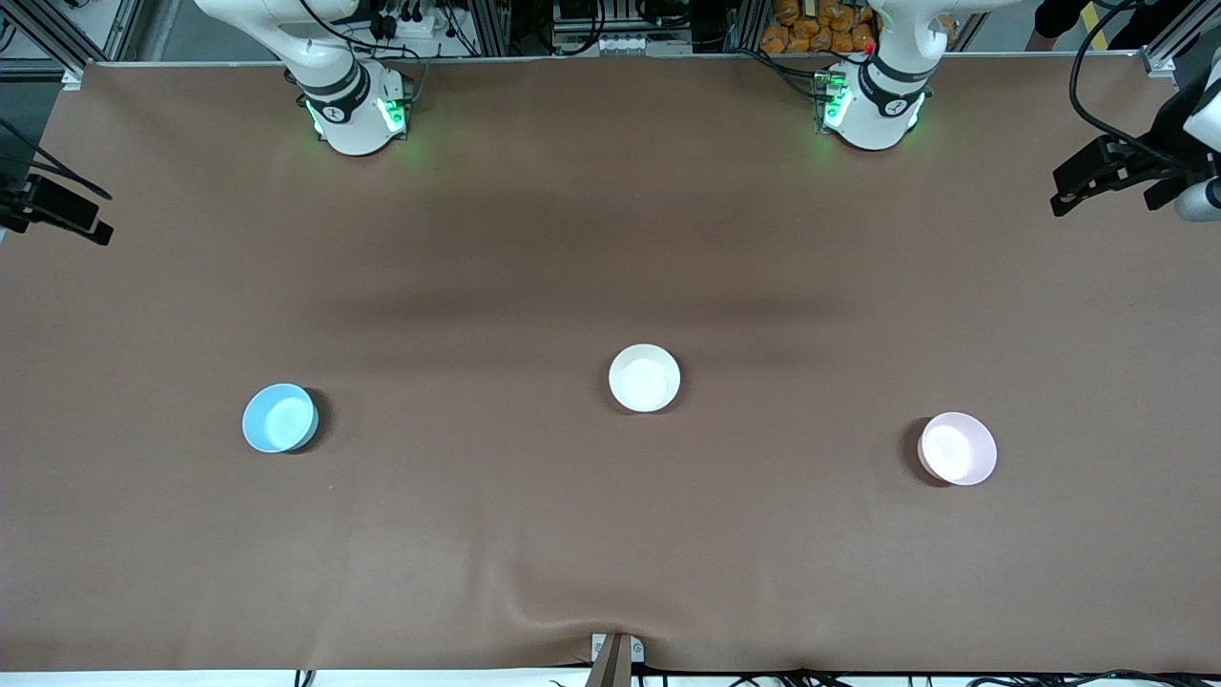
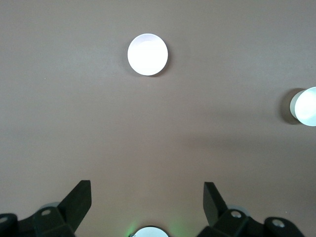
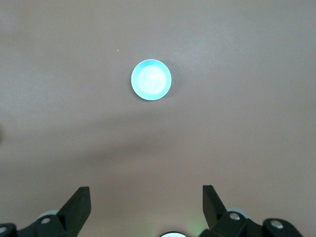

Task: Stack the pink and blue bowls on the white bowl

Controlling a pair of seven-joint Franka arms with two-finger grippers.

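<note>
Three small bowls stand apart on the brown table. The white bowl [image 1: 645,378] is in the middle. The light blue bowl [image 1: 279,417] is toward the right arm's end and the pale pink bowl [image 1: 957,447] toward the left arm's end, both a little nearer the front camera. My left gripper [image 2: 148,190] is open and empty, high over the table near its base; its view shows the pink bowl [image 2: 147,54] and the white bowl [image 2: 306,106]. My right gripper [image 3: 146,195] is open and empty, high near its base, with the blue bowl [image 3: 151,79] in its view. Both grippers show at the edges of the front view.
The two arm bases [image 1: 355,113] [image 1: 873,107] stand along the table's edge farthest from the front camera. My black grippers reach in at both ends of the table. A small bracket [image 1: 615,654] sits at the edge nearest the camera.
</note>
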